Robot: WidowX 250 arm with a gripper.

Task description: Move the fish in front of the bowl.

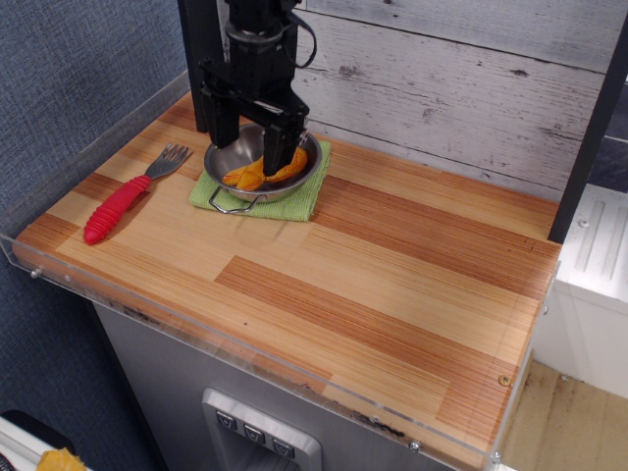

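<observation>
The orange-yellow fish lies inside the shiny steel bowl, which sits on a green cloth at the back left of the table. My black gripper hangs over the bowl with its jaws apart. Its right finger reaches down into the bowl just above the fish. Its left finger stands at the bowl's left rim. Whether a finger touches the fish cannot be told. Nothing is held.
A fork with a red handle lies left of the bowl. A clear plastic lip runs along the table's front and right edges. A black post stands behind the bowl, in front of the plank wall.
</observation>
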